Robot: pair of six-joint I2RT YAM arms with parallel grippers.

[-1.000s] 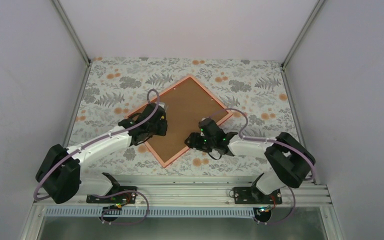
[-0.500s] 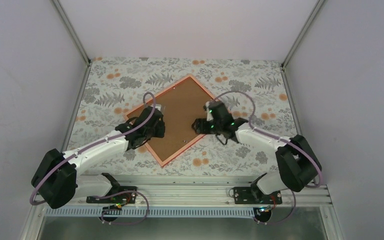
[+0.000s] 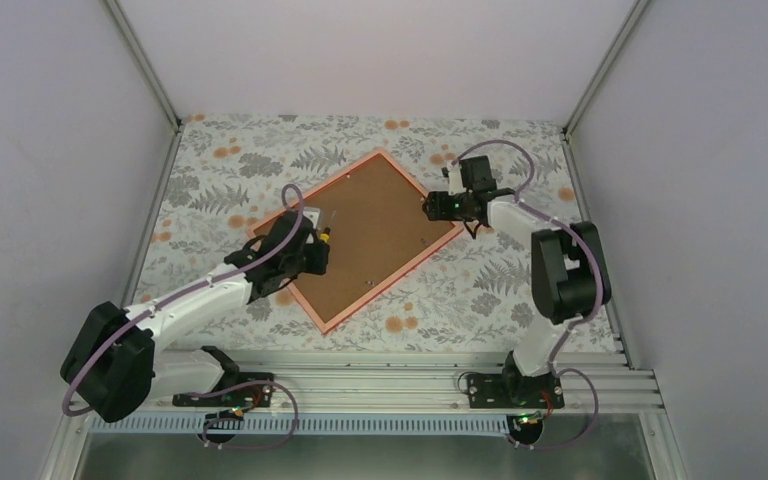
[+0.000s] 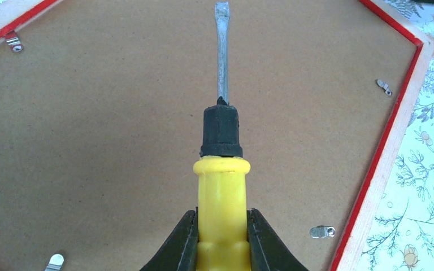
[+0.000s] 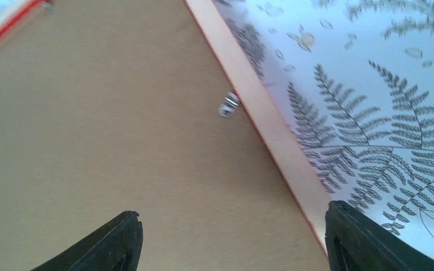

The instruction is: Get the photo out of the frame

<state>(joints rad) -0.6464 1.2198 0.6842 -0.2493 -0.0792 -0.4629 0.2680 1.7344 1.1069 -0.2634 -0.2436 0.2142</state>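
Note:
The frame (image 3: 360, 236) lies face down on the table, brown back board up, with an orange-red rim. The photo is hidden under the board. My left gripper (image 3: 318, 245) is over the frame's left part, shut on a yellow-handled screwdriver (image 4: 222, 186) whose flat blade (image 4: 222, 45) points across the board (image 4: 102, 130). My right gripper (image 3: 434, 208) is open and empty over the frame's right corner; its fingers (image 5: 113, 243) straddle the rim (image 5: 265, 113). Only some of the small metal clips (image 4: 322, 231) still hold the board along the rim, one also in the right wrist view (image 5: 228, 105).
The table has a floral cloth (image 3: 500, 280). White walls and metal posts (image 3: 145, 70) close in the back and sides. A metal rail (image 3: 380, 380) runs along the near edge by the arm bases.
My right gripper has swung from the frame's near-right edge up and back to its right corner. My left gripper has hardly moved, still holding the screwdriver. The frame has not moved.

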